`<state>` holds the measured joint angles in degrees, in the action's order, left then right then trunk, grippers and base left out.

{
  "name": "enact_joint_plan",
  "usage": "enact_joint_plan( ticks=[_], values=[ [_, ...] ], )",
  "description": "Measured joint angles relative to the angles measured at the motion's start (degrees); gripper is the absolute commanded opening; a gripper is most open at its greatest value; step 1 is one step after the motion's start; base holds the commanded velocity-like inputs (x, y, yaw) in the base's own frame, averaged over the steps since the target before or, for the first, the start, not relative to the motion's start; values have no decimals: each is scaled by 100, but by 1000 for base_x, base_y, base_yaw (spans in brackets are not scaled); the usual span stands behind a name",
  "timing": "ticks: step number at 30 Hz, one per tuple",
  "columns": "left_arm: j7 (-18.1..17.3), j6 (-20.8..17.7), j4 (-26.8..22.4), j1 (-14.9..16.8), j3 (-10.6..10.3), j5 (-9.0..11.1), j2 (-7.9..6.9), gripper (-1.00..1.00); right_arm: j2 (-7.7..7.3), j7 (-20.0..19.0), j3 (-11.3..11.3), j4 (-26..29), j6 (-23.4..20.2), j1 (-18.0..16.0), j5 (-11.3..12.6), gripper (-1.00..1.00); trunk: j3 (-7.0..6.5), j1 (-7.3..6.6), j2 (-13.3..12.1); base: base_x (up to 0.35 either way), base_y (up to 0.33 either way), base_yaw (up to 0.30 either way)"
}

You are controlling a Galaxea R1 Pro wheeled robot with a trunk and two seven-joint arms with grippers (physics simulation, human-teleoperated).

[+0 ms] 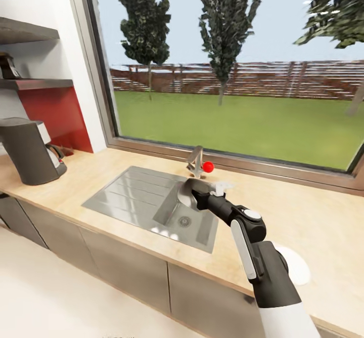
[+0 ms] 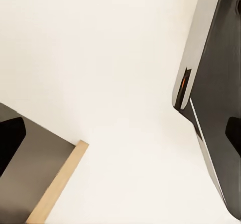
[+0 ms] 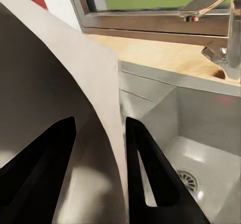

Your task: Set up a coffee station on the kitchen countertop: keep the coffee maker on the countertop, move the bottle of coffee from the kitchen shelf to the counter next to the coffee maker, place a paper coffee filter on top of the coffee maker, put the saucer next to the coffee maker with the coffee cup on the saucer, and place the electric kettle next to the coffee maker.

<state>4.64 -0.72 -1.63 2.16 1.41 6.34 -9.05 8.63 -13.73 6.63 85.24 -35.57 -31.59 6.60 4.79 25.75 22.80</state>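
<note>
Filter (image 3: 75, 83), thin pale sheet, we are pinching in right gripper (image 3: 98, 148) over steel sink (image 1: 151, 196); left claw state unclear; tan countertop (image 1: 303, 216) lying open rightward.

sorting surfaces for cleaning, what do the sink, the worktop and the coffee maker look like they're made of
The sink looks like brushed stainless steel: grey, with soft reflections and pressed drainer ribs. The kitchen countertop looks like light wood or a wood-look laminate: tan, faintly grained, matt. The coffee maker looks like matt dark grey plastic, with no shine; that one is a guess.
</note>
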Motion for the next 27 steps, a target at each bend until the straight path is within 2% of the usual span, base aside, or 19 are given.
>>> enact_joint_plan(
  ticks=[27],
  values=[
    [-3,0,0,0,-1,-1,8,100,2,-6,1,0,0,0,0,-100,-142,0,0,0,0,238]
  ],
)
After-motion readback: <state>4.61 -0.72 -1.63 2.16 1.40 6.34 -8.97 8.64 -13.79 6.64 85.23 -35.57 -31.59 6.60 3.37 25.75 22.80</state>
